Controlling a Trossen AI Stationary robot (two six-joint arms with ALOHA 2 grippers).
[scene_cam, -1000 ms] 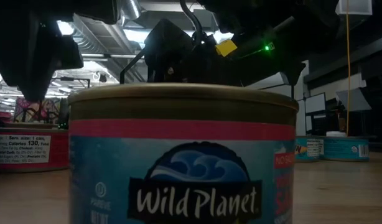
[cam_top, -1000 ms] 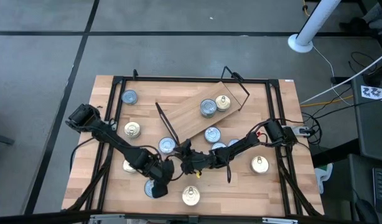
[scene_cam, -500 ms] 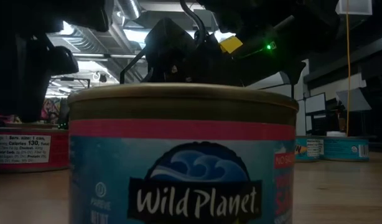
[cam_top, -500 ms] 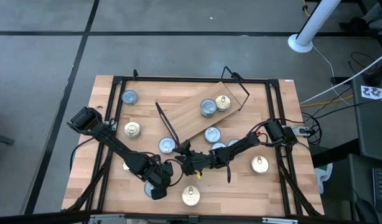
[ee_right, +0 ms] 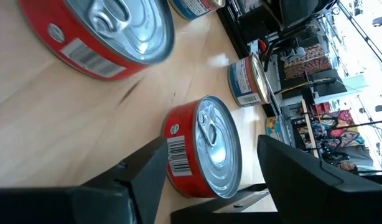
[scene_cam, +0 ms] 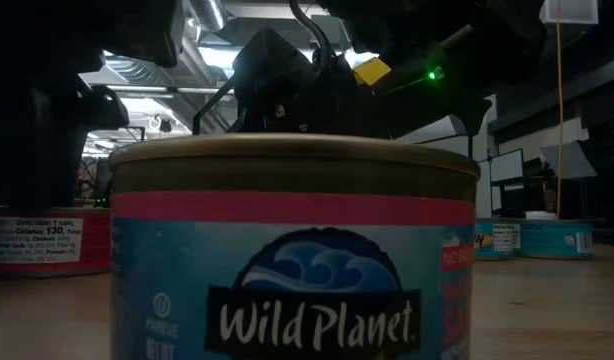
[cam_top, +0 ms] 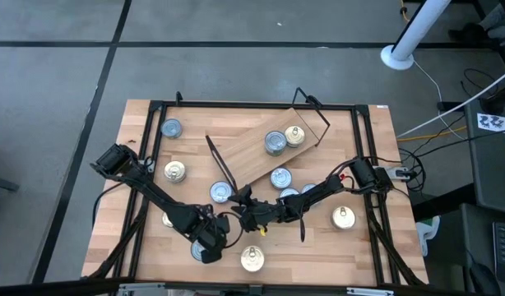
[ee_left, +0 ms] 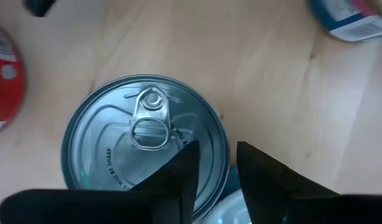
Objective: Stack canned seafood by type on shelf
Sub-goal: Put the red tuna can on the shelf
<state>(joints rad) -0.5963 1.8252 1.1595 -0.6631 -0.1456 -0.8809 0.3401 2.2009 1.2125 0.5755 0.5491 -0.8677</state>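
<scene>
Lower than a second ago, the left gripper (ee_left: 214,180) hangs over a silver-topped tin (ee_left: 144,143) near the table's front edge, fingers nearly together, gripping nothing (right gripper (ee_right: 206,180) spread wide); the shelf (cam_top: 265,152) holds two tins

The wooden surface (cam_top: 363,247) stands on a grey concrete floor (cam_top: 236,49) crossed by dark seams. Beyond the surface's far right corner rises a white post (cam_top: 410,34); cables (cam_top: 450,123) trail nearby.

Two slim black jointed arms, the right arm (cam_top: 335,187) carrying a yellow tag and green light.
</scene>
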